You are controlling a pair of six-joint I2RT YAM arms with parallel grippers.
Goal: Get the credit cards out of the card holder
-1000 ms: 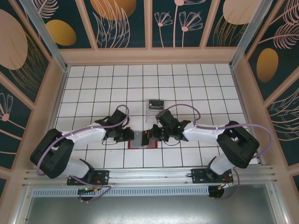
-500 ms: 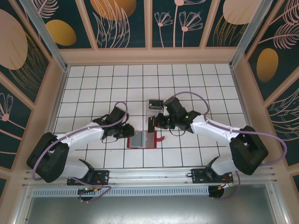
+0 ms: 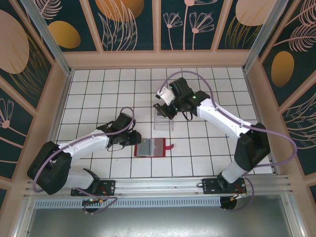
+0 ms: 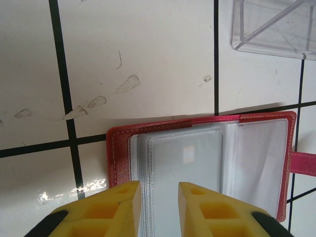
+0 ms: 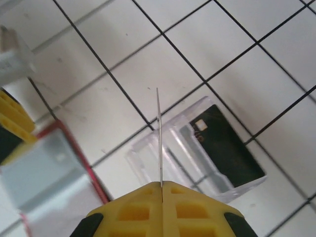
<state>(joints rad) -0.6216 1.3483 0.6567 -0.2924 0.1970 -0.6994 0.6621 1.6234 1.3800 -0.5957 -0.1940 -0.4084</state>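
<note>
The right pincer is pressed together on a thin credit card, seen edge-on, held above a clear plastic box in which a dark grey credit card lies flat. The left pincer stands narrowly spread, a small gap between its yellow fingers, over the left side of the small red folding card holder. This lies open on the white tiled worktop, near the box, clear sleeves upward.

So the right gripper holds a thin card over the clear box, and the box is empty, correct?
Not empty: a dark card lies in the clear box, as the right wrist view shows. The right gripper does hold a thin card over it.
</note>
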